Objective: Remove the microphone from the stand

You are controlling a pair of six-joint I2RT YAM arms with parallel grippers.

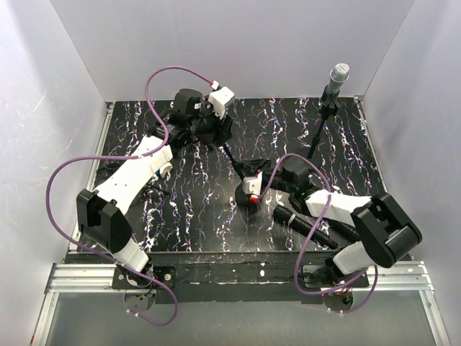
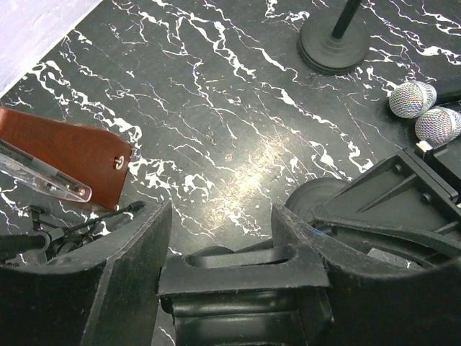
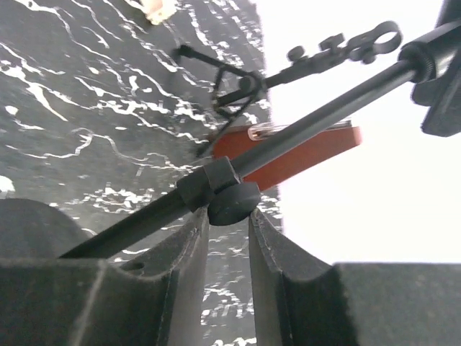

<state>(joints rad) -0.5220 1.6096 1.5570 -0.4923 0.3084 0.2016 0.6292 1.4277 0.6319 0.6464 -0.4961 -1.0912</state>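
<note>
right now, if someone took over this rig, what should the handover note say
Left gripper: shut on the black piece at the top of the tilted stand; microphone or clip, cannot tell.
Right gripper: fingers either side of the knob on that stand's pole; clamped or not, unclear.
Elsewhere: one silver-headed microphone sits upright in the far right stand; two microphone heads lie on the table.
Done: both arms on the tilted stand.
To do: separate the microphone and set it down.

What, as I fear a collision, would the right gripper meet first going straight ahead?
The black knob on the stand's rod, at the fingertips of the right gripper; seems almost touching, though depth is unclear.
</note>
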